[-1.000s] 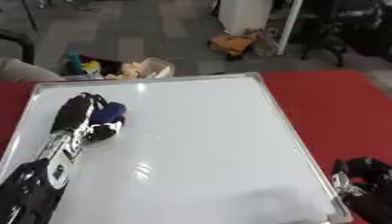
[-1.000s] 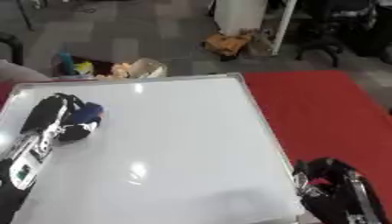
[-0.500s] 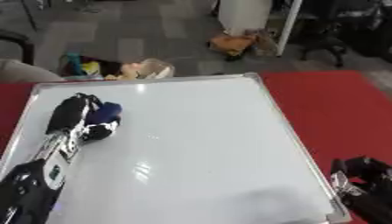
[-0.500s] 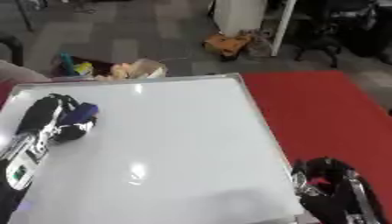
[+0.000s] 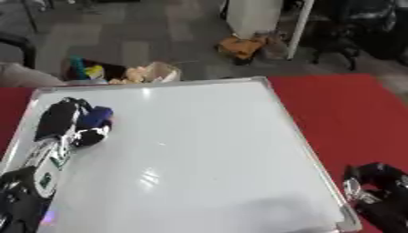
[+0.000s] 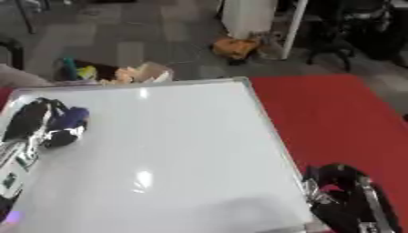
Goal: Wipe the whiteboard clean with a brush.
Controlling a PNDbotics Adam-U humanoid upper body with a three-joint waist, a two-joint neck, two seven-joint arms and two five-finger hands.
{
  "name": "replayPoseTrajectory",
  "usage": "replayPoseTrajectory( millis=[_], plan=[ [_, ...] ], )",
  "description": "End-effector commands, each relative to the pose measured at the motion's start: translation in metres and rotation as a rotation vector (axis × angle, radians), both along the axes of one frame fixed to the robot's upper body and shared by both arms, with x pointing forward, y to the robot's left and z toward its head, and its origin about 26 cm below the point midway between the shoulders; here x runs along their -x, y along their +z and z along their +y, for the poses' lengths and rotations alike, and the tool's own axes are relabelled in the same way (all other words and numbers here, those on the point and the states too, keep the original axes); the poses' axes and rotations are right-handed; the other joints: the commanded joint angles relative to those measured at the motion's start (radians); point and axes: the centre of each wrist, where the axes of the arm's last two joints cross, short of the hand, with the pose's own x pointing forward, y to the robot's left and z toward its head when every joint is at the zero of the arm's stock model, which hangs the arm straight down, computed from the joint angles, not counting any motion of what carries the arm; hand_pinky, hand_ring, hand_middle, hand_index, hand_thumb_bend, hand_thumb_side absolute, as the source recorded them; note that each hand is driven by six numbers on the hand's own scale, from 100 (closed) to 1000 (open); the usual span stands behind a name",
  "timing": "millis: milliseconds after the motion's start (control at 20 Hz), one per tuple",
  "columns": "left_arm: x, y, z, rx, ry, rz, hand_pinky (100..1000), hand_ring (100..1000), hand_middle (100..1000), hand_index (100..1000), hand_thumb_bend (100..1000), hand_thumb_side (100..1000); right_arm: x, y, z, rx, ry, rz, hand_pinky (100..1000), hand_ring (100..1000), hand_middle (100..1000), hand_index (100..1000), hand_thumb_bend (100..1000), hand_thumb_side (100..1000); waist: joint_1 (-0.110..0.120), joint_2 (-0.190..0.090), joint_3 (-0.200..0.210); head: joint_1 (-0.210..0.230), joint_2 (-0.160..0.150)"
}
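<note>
**Left eye view: your left hand has the brush at the board's left edge**

Your left hand [image 5: 62,122] lies on the whiteboard [image 5: 207,150], with the arm running back from it toward the lower left corner. Its fingers are curled round a blue brush [image 5: 95,117], which sticks out just to the right of the fingers and rests on the white surface. The hand and brush sit close to the board's left frame, in its farther half.

To the right of that hand the board stretches out white and glossy, with light glare spots on it and a faint grey smudge [image 5: 275,205] well away toward the near right corner. You cannot make out any writing on the surface.

Your right hand [image 6: 343,200] sits off the board, just beyond its near right corner, over the red table cover [image 5: 350,118]. Its dark fingers look bunched together, but you cannot tell whether they are curled shut or relaxed.

Beyond the far edge of the board, past your left hand, a small heap of coloured things [image 5: 119,73] lies on the floor.
</note>
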Motion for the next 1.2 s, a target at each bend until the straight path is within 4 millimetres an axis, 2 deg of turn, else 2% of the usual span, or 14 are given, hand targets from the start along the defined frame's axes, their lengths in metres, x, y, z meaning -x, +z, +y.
replayPoseTrajectory(
  millis=[50, 200, 350, 550, 1100, 1200],
  plan=[
    [0.007, -0.023, 0.033, -0.035, 0.092, 0.080, 338, 591, 469, 596, 412, 344, 0.001, 0.008, -0.002, 0.014, -0.001, -0.030, 174, 473, 362, 485, 100, 100, -0.004, -0.006, 0.005, -0.003, -0.008],
    [0.008, -0.024, 0.035, -0.034, 0.098, 0.080, 339, 592, 468, 595, 408, 340, 0.001, 0.008, -0.002, 0.014, -0.001, -0.030, 174, 473, 362, 486, 100, 100, -0.005, -0.006, 0.006, -0.003, -0.008],
    [0.011, -0.025, 0.046, -0.020, 0.133, 0.082, 338, 593, 468, 595, 407, 339, 0.001, 0.008, -0.002, 0.015, -0.002, -0.031, 174, 473, 362, 486, 100, 100, -0.007, -0.008, 0.009, -0.005, -0.009],
    [0.011, -0.027, 0.046, -0.007, 0.136, 0.082, 336, 595, 468, 594, 403, 339, 0.001, 0.008, -0.002, 0.016, -0.001, -0.032, 174, 473, 362, 486, 100, 100, -0.008, -0.010, 0.008, -0.005, -0.010],
    [0.006, -0.024, 0.019, -0.017, 0.047, 0.078, 333, 600, 469, 593, 402, 343, 0.001, 0.008, -0.002, 0.014, 0.003, -0.031, 174, 474, 362, 486, 100, 100, -0.012, -0.010, 0.005, -0.003, -0.012],
    [0.003, -0.021, 0.009, -0.020, 0.017, 0.072, 333, 601, 470, 593, 401, 344, 0.001, 0.008, -0.002, 0.013, 0.005, -0.031, 174, 474, 362, 486, 100, 100, -0.012, -0.010, 0.002, -0.001, -0.011]
  ],
)
